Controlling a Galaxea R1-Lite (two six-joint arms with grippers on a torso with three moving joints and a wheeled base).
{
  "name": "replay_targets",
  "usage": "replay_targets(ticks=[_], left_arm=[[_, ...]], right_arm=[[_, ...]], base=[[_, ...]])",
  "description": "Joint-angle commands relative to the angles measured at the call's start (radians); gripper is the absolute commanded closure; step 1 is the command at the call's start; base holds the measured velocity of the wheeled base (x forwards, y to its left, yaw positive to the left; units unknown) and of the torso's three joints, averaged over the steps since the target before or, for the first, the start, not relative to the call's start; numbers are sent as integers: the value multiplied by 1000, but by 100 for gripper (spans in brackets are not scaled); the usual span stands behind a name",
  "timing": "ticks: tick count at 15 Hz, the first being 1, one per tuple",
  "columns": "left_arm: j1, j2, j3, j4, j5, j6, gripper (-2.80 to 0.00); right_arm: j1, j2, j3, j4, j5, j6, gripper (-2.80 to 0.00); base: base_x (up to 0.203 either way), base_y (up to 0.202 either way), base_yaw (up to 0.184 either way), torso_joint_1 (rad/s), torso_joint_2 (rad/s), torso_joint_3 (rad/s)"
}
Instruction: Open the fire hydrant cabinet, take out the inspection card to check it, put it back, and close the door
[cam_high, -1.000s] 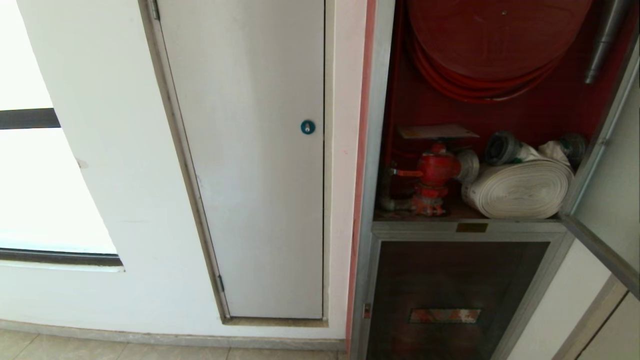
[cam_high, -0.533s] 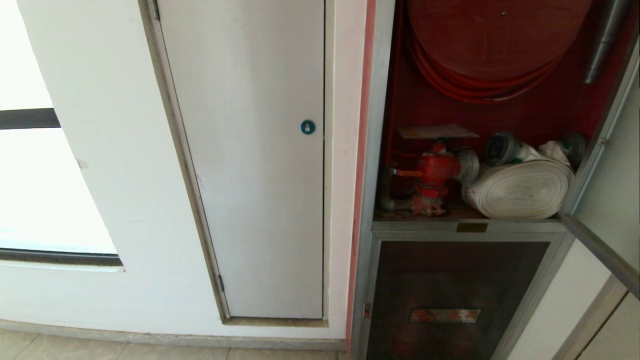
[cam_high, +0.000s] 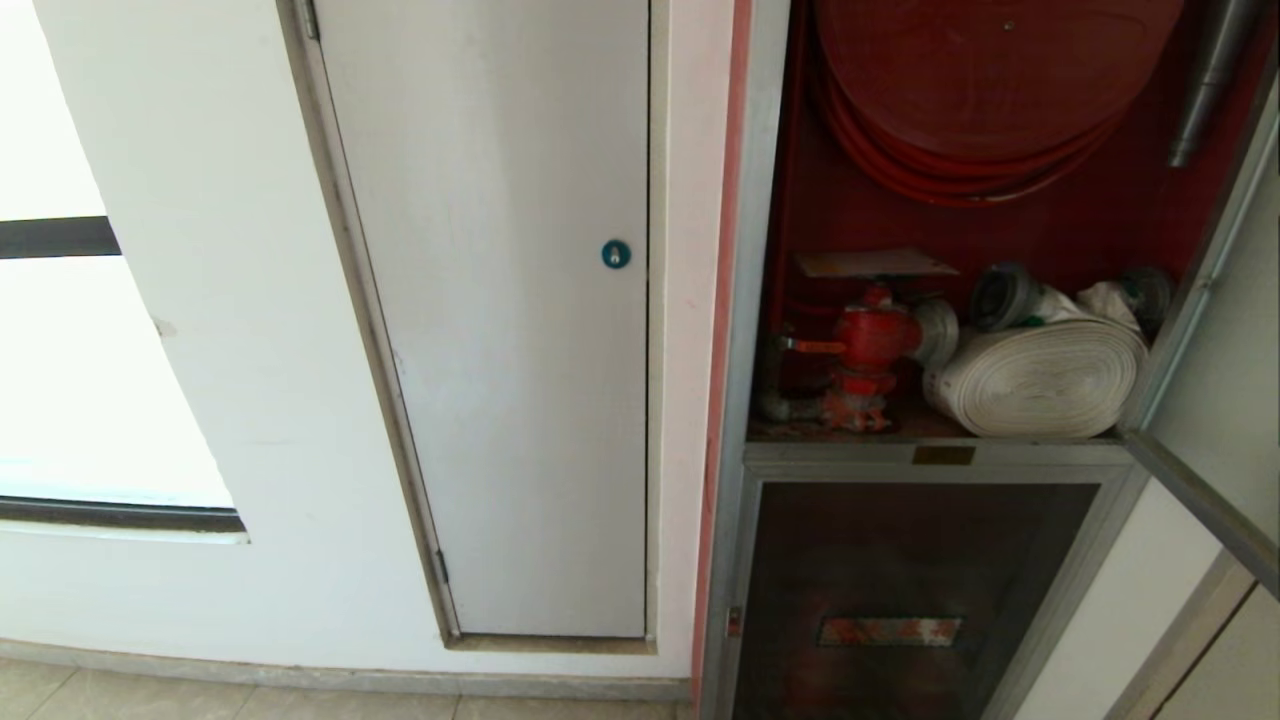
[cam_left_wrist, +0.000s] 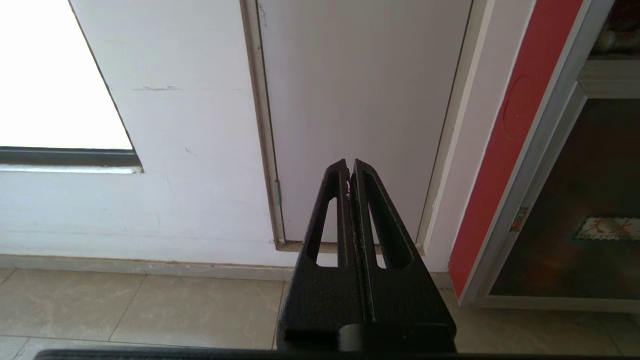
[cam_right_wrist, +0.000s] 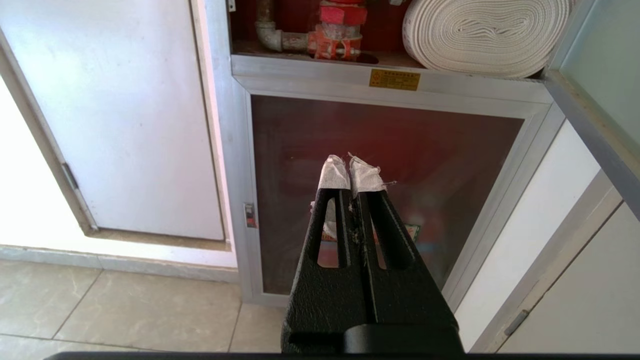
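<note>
**Listener:** What is in front of the robot?

**Operator:** White wall fills the left of the head view, with a plain white door (cam_high: 500, 330) set into it, marked by a small blue round lock (cam_high: 616, 254). To its right stands the fire hydrant cabinet (cam_high: 745, 300), silver-framed with a red edge strip. Its upper door (cam_high: 1215, 400) hangs open at the far right edge. Inside I see a red hose reel (cam_high: 990, 90), a red valve (cam_high: 868, 350) and a white rolled hose (cam_high: 1040, 378).

**Listener:** And the inspection card?

**Operator:** A flat sheet rests on top of the valve, edge-on to me. I judge that to be the inspection card (cam_high: 875, 263), though its print is unreadable from here.

**Listener:** Has anything changed in the last second?

**Operator:** Nothing. The view matches the earlier ones exactly, so I read this as a pause with the door open and the card not in hand.

**Listener:** What are the claws doing?

**Operator:** Neither shows in the head view. The left gripper (cam_left_wrist: 349, 170) is fully closed and empty, pointing at the plain white door. The right gripper (cam_right_wrist: 349, 167), tips wrapped in white tape, is also closed on nothing, facing the cabinet's dark lower panel (cam_right_wrist: 390, 165).
</note>
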Motion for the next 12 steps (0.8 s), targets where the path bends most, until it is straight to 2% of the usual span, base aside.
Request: replay_targets(ticks=[1, 12], left_arm=[[0, 0, 0, 0, 0, 0, 0], [0, 1, 0, 0, 0, 1, 0]], right_arm=[[0, 1, 2, 0, 1, -1, 0], [0, 1, 2, 0, 1, -1, 0]], base=[[0, 0, 0, 0, 0, 0], [0, 0, 0, 0, 0, 0]])
